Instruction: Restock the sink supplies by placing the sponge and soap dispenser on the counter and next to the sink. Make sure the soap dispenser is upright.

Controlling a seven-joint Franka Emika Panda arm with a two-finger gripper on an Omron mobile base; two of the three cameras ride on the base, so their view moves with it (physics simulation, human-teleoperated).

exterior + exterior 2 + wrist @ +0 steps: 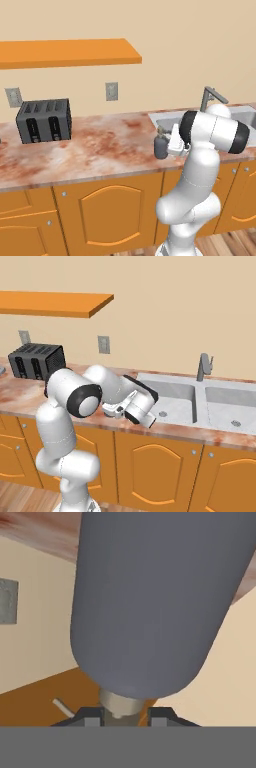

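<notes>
The dark slate-grey soap dispenser (160,146) stands upright near the front edge of the marbled counter (100,145), just left of the light grey sink (167,120). I cannot tell whether its base touches the stone. My gripper (167,142) reaches it from the right. In the hand view the bottle's body (155,597) looms large and its pale neck (118,704) sits between my two fingertips (90,715), with the gripper (125,716) shut on it. The sponge is out of view.
A dark toaster (44,120) stands at the back left of the counter, under an orange wall shelf (70,52). The angular grey faucet (203,366) rises behind the double basin (175,393). Orange cabinet doors (110,215) run below.
</notes>
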